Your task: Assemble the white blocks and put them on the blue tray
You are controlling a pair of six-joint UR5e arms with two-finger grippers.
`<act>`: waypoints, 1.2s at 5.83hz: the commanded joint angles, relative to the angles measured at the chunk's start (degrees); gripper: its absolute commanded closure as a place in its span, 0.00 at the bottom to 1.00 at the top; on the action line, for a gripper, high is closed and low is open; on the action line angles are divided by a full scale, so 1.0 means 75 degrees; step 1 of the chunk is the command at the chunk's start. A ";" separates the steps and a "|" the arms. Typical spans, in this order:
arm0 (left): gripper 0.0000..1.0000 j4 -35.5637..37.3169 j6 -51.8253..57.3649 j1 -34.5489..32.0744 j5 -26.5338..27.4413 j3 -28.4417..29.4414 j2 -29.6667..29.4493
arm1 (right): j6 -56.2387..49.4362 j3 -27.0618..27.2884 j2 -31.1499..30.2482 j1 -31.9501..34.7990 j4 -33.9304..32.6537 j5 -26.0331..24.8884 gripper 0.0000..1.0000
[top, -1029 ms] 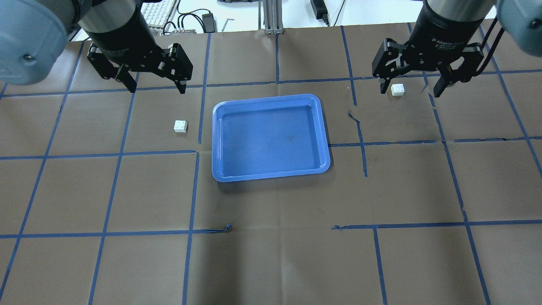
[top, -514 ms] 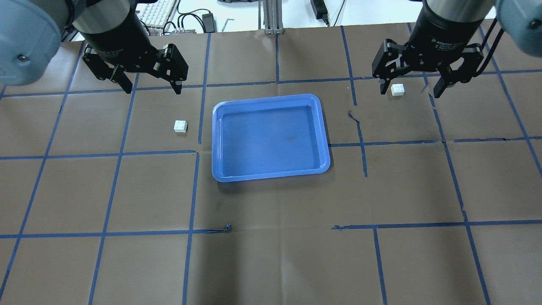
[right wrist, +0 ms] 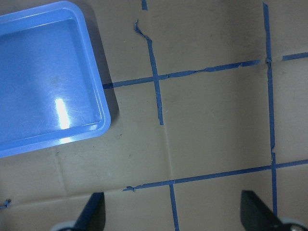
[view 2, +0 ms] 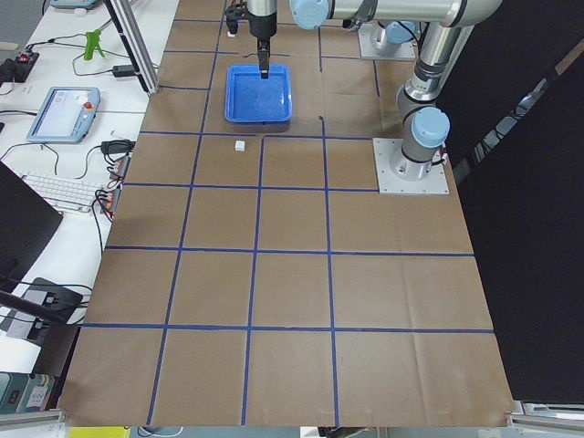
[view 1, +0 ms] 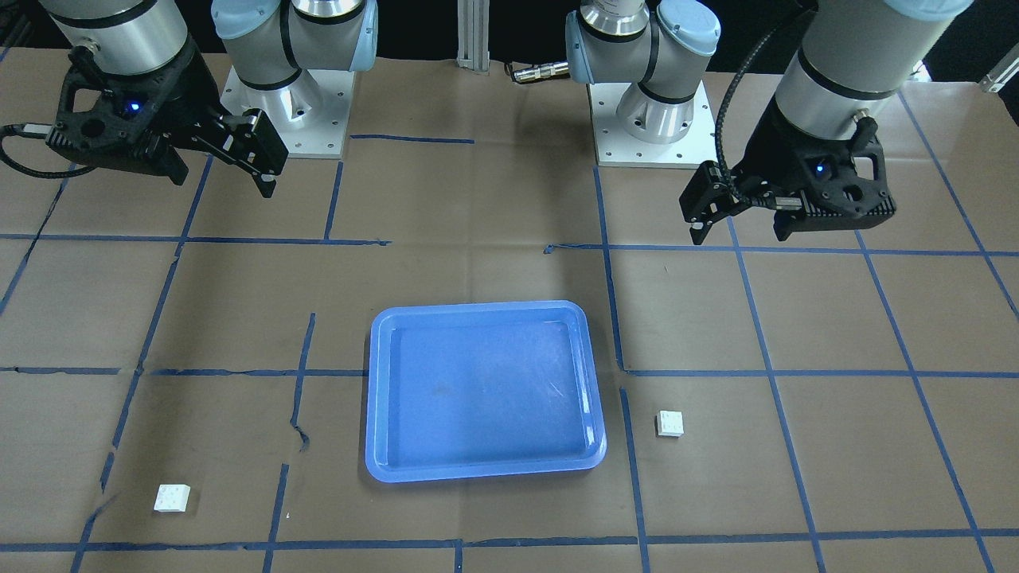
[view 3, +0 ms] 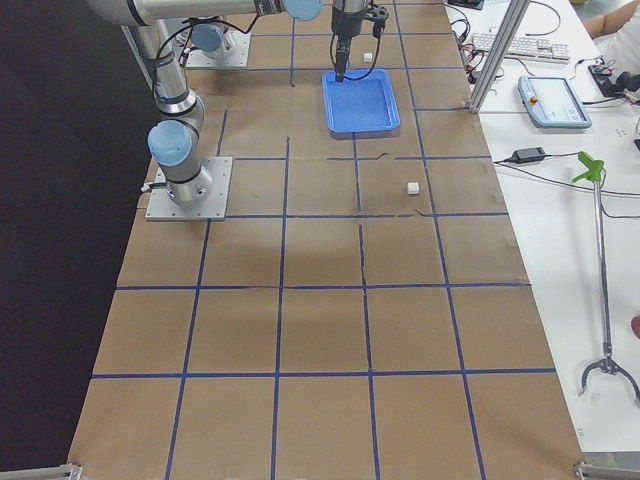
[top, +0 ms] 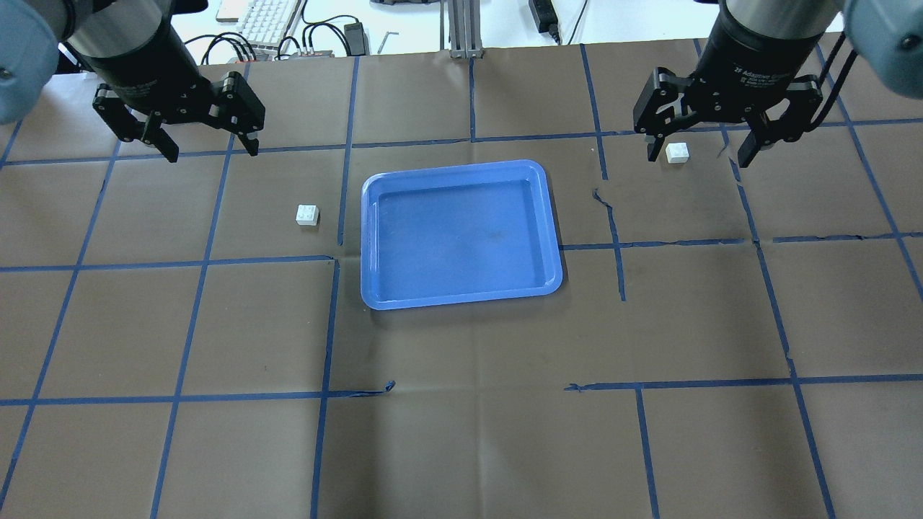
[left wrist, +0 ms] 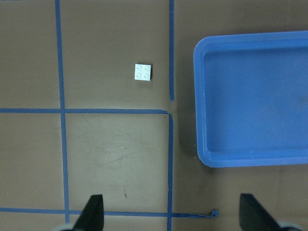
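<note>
One white block (top: 307, 215) lies on the brown table left of the blue tray (top: 461, 238); it also shows in the front view (view 1: 669, 423) and in the left wrist view (left wrist: 143, 72). The other white block (top: 677, 152) lies right of the tray, also in the front view (view 1: 172, 497). My left gripper (top: 213, 153) is open and empty, raised above the table, on the robot's side of the first block. My right gripper (top: 698, 157) is open and empty, held high on the robot's side of the second block. The tray holds nothing.
Brown paper with blue tape lines (top: 328, 324) covers the table. The arm bases (view 1: 649, 119) stand on the robot's side. A keyboard and cables (top: 274, 21) lie beyond the far table edge. The right wrist view shows only the tray corner (right wrist: 48, 82) and tape lines.
My left gripper has moved left and slightly farther from the first white block, still open. The right gripper, both blocks and the tray have not moved.
</note>
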 commanded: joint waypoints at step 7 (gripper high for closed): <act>0.01 0.5991 0.1461 0.0142 -0.0445 -0.2384 -0.3122 | 0.0012 0.0012 0.0000 0.0000 -0.0001 0.0006 0.00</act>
